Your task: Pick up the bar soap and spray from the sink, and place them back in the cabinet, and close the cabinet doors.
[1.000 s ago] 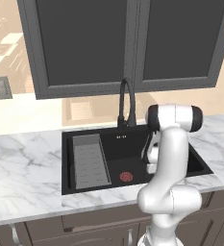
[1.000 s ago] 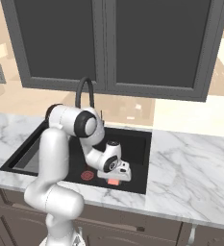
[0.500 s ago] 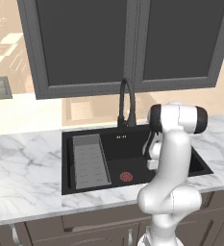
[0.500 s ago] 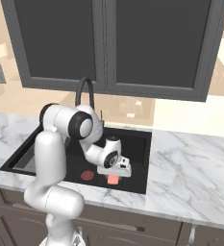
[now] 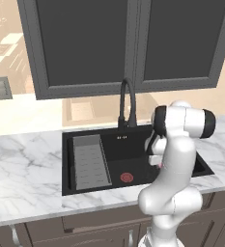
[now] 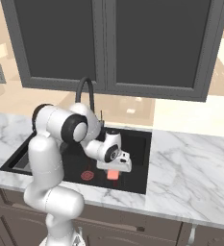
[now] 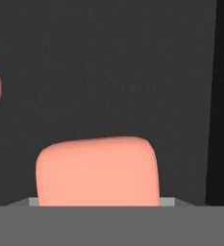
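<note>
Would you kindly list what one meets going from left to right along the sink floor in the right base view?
Round dark-red drain disc → bar soap under the gripper → right wall of the sink.

Bar soap (image 6: 113,174) under the arm's hand, in the sink (image 6: 137,163).

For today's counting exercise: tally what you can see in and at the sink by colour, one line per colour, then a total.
Salmon-pink: 1, the bar soap
Dark red: 1, the drain disc
Grey: 1, the ribbed tray insert
Black: 1, the gooseneck faucet
Total: 4
</note>
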Robot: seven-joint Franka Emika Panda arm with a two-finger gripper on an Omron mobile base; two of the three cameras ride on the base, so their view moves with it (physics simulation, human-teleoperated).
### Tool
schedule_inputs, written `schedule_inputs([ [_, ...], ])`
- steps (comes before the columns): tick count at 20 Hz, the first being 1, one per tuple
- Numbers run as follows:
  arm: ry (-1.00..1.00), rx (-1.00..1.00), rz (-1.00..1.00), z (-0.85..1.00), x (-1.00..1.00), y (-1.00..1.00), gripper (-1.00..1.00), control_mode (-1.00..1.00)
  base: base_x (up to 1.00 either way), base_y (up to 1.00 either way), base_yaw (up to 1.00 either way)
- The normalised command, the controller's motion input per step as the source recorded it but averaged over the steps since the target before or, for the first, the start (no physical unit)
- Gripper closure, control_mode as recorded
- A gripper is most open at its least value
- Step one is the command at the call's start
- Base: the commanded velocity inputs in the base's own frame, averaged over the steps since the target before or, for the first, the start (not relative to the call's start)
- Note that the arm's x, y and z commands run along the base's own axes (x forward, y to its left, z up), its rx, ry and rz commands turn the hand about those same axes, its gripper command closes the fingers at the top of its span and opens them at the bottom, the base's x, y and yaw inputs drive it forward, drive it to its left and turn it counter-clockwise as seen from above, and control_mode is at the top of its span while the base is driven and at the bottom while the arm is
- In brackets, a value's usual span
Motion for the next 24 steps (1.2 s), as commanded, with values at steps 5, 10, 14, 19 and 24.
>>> schedule_inputs([
  [5,0.0,0.0,0.0,0.46,-0.08,0.0,1.0,-1.0,0.0,0.0,0.0],
  [10,0.0,0.0,0.0,0.47,-0.17,0.0,1.0,-1.0,0.0,0.0,0.0],
  [14,0.0,0.0,0.0,0.46,-0.16,0.0,1.0,-1.0,0.0,0.0,0.0],
  [19,0.0,0.0,0.0,0.38,-0.17,0.0,1.0,-1.0,0.0,0.0,0.0],
  [24,0.0,0.0,0.0,0.43,-0.22,0.0,1.0,-1.0,0.0,0.0,0.0],
])
